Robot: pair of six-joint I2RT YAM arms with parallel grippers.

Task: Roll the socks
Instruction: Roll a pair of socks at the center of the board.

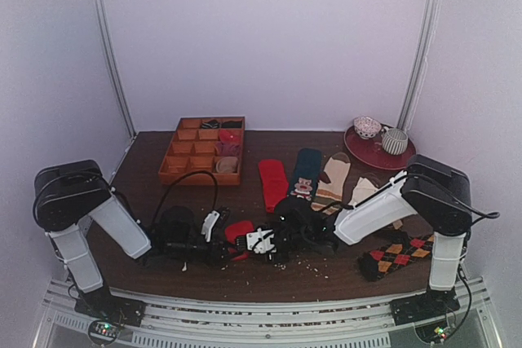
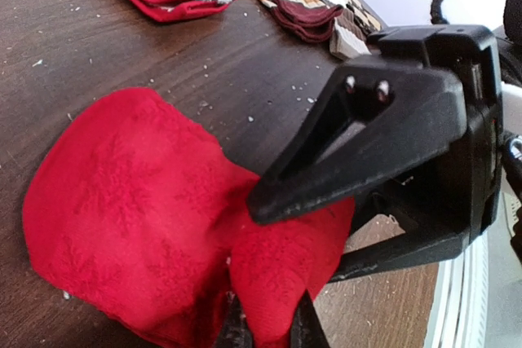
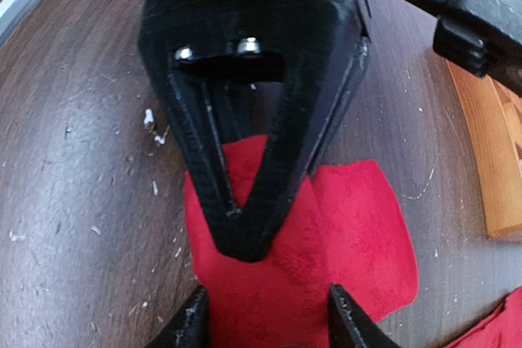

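Observation:
A red sock [image 1: 238, 231] lies partly folded on the dark table near the front middle. In the left wrist view, my left gripper [image 2: 267, 330] is shut on a raised fold of this sock [image 2: 130, 218]. In the right wrist view, my right gripper [image 3: 269, 323] is open, its fingers [image 3: 192, 325] astride the same sock [image 3: 359, 234]. The two grippers [image 1: 227, 248] [image 1: 248, 244] meet tip to tip over it. Behind lie another red sock [image 1: 273, 183], a dark teal sock [image 1: 307, 170], a beige striped sock [image 1: 333, 178] and an argyle sock [image 1: 400, 254].
A wooden compartment tray [image 1: 174, 170] holding several rolled socks stands at the back left; its edge shows in the right wrist view [image 3: 489, 144]. A red plate [image 1: 371, 155] with two cups sits at the back right. White crumbs dot the table.

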